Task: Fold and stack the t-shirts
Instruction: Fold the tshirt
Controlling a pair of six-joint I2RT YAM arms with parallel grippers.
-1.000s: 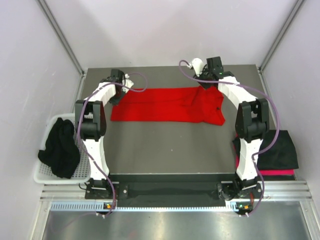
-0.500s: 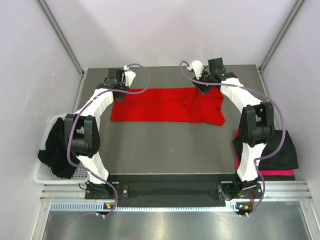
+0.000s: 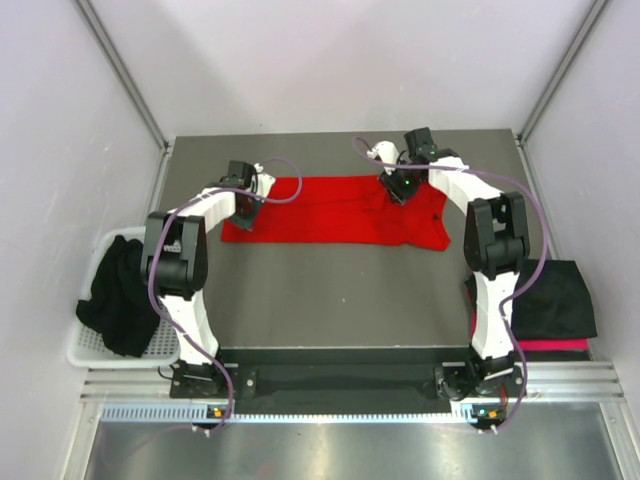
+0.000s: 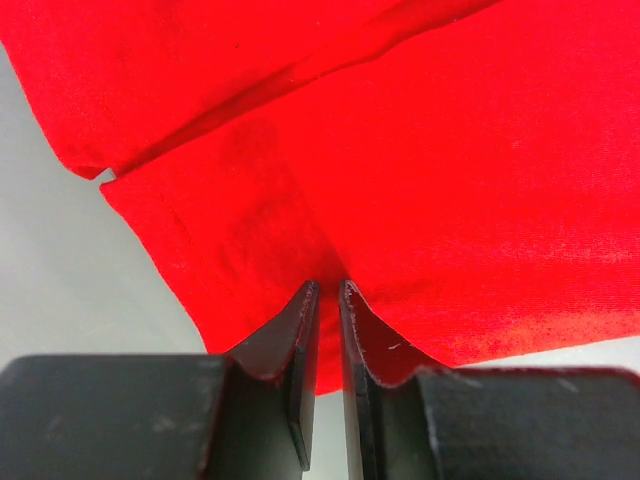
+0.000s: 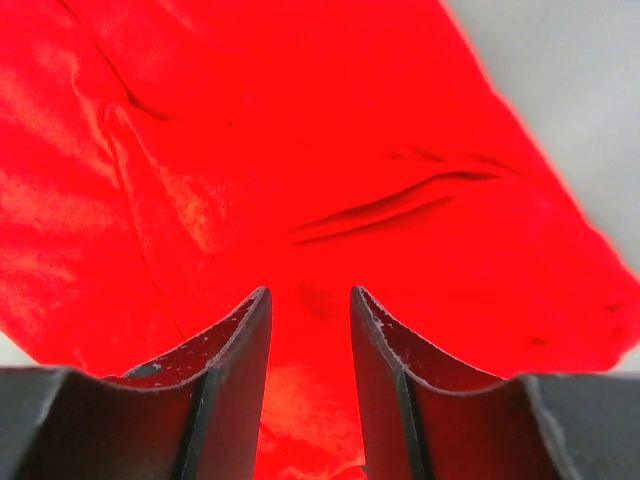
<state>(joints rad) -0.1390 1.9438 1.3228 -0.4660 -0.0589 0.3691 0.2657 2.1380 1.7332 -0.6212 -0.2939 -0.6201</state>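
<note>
Soft, even light from above fills the top view, and the matte dark-grey worktop [image 3: 330, 290] carries only faint, blurred shadows. The brushed metal sheet [image 3: 350, 450] beyond its near edge shows a pale sheen. In both wrist views the bright red cloth t-shirt [image 4: 480, 180] looks oversaturated, its weave washed out, with thin dark shadows marking the creases. The top view is slightly soft.

grey table [image 3: 340, 300], red t-shirt [image 3: 335, 212] lying across

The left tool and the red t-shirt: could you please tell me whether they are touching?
Touching. The left wrist view shows the red t-shirt puckered and pinched at the tips of the left tool, with cloth beneath the fingertips.
</note>
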